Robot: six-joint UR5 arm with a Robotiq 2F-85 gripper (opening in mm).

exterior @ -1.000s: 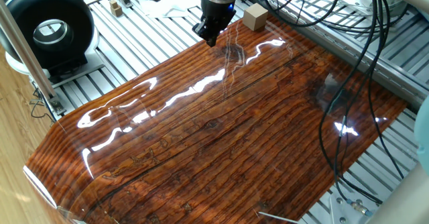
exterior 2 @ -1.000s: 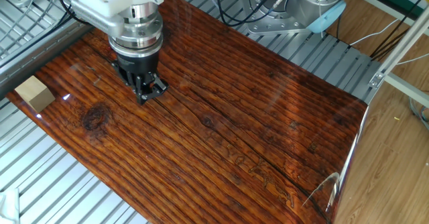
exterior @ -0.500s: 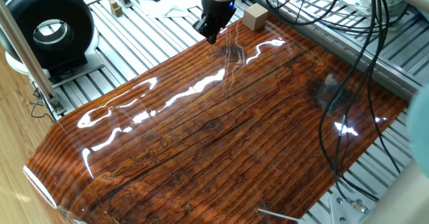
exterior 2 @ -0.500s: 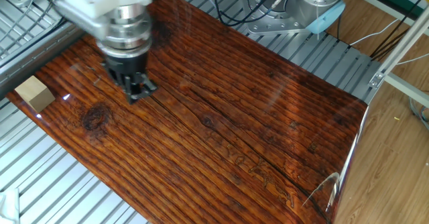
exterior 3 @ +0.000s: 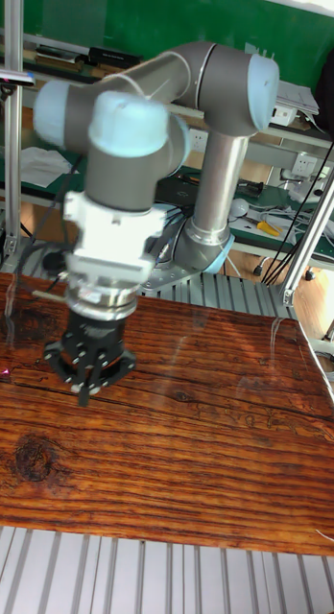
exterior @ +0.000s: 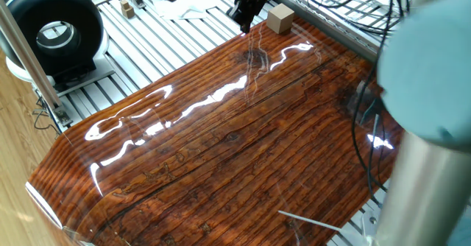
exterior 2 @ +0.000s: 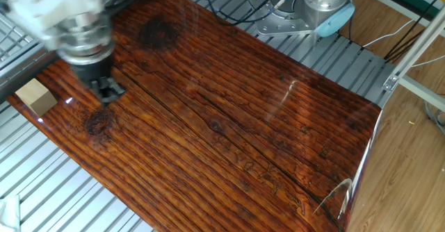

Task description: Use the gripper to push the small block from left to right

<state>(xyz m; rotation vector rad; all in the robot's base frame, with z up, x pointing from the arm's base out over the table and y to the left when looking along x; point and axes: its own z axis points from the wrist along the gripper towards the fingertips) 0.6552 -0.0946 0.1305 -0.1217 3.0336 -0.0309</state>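
The small block (exterior: 280,19) is a plain tan wooden cube sitting at the far corner of the glossy wooden board (exterior: 243,143). It also shows at the board's left edge (exterior 2: 36,96). The black gripper (exterior: 246,18) hangs high over the board, left of the block. From the other side the gripper (exterior 2: 108,93) is motion-blurred and right of the block. Its fingers look pressed together with nothing between them. In the tall view the gripper (exterior 3: 87,384) points down at the board, and the block is out of frame.
A black round device (exterior: 55,32) and a tiny tan piece (exterior: 127,9) sit on the metal slats left of the board. Cables (exterior: 368,128) hang over the right side. The arm's blurred link (exterior: 430,106) fills the right foreground. The robot base (exterior 2: 327,3) stands behind the board.
The gripper has travelled across the board toward the block's corner and is now nearer to it, but still well above the board. The block has not moved. The arm's link has swung into the right foreground.
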